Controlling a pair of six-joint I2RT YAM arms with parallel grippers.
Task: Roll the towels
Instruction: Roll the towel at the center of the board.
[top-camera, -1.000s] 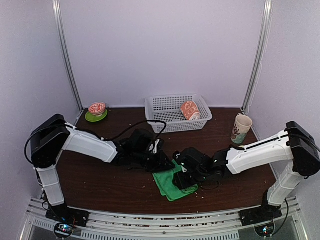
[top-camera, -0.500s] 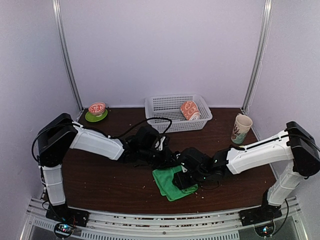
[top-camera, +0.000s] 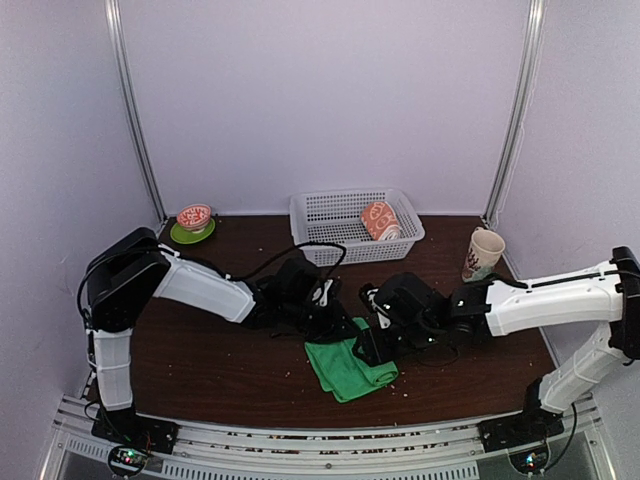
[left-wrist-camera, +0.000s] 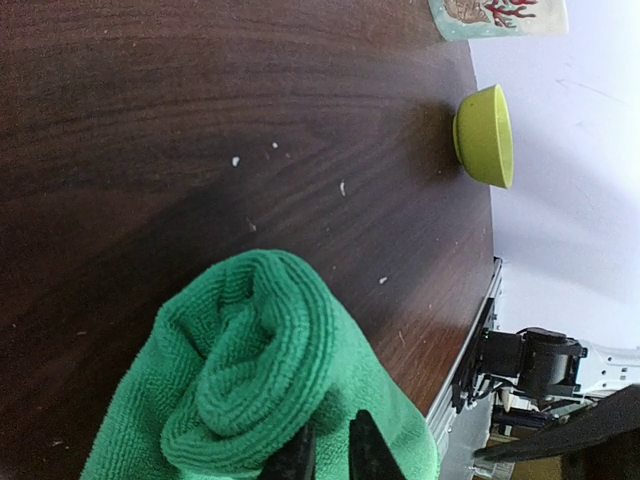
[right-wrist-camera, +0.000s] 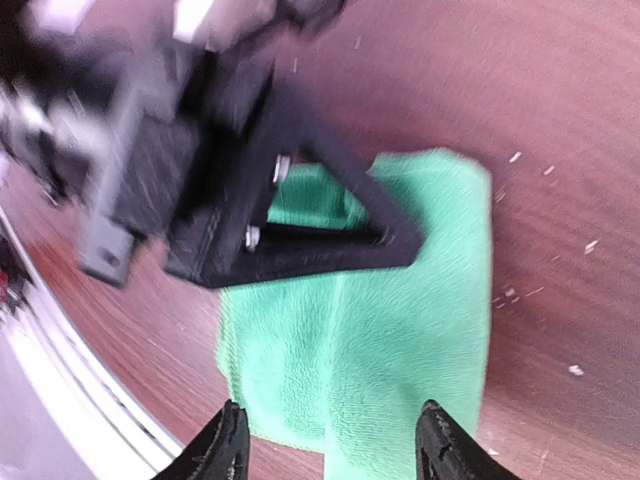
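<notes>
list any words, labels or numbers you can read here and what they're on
No readable text in any view.
cup: a printed picture pattern, no letters visible.
orange towel in the basket: white shapes, too small to tell.

This was a lab test booth: a dark wooden table (top-camera: 200, 370) stood boxed in by plain pale walls (top-camera: 330, 100), with metal posts (top-camera: 137, 120) at the table's back corners. Along the table's near edge ran a metal rail (top-camera: 320, 435), with two robot arms (top-camera: 190, 285) bolted there.
</notes>
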